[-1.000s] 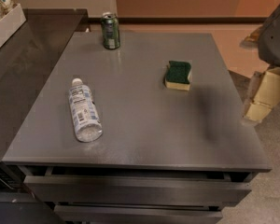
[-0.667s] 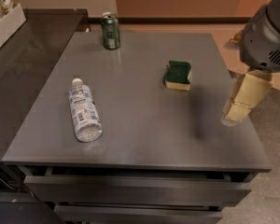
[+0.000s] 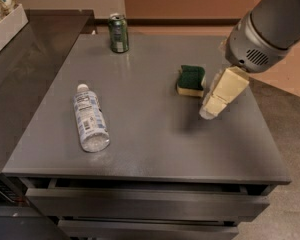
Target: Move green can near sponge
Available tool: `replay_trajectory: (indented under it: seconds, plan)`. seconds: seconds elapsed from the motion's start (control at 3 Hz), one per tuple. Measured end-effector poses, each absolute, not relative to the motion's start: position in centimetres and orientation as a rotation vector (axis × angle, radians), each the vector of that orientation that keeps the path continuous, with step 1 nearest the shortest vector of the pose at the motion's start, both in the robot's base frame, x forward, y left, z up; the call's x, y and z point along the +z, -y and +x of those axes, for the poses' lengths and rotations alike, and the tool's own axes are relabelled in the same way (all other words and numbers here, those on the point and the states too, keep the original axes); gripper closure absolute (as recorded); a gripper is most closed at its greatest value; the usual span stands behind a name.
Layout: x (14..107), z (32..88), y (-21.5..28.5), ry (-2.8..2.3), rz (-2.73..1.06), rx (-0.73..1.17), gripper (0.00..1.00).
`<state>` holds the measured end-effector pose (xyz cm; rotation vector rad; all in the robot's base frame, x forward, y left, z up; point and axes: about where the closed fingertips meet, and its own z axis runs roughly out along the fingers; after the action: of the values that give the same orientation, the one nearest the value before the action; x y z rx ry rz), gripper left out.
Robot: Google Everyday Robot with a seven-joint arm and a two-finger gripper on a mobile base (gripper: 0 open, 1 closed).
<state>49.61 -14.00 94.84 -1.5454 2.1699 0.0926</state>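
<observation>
The gripper [image 3: 213, 106] has swung in from beyond the right edge of the table [image 3: 155, 154] and now hangs over the tabletop. Nothing else has shifted.

Nearest the camera, the drawer fronts [image 3: 140, 204] run below the table's front edge. Just behind them, on the left, a clear water bottle [image 3: 90, 120] lies on its side, cap pointing away, well apart from everything the task concerns.

Further back on the right, the gripper's cream-coloured end slants down towards the surface just beside the sponge [image 3: 190, 80], on its right. It does not appear to touch the sponge, and it holds nothing. The gripper is parted. The grey arm housing [image 3: 270, 29] fills the upper right corner.

Farthest away, the green can [image 3: 119, 33] stands upright near the back edge of the table, left of centre, well apart from both the sponge and the gripper.

The step in hand looks like the reach: the can is untouched and not yet moved. The next move calls for carrying the gripper across the table, back and to the left. It should pass over the sponge without nudging it and come to the can at a height suited to gripping its sides.
</observation>
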Motion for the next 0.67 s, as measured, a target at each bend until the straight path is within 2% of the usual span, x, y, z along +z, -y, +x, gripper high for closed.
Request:
replay_trajectory:
  seconds: [0.67]
  plan:
    - [93.9, 55.9, 9.5, -2.112, -1.347, 0.285, 0.00]
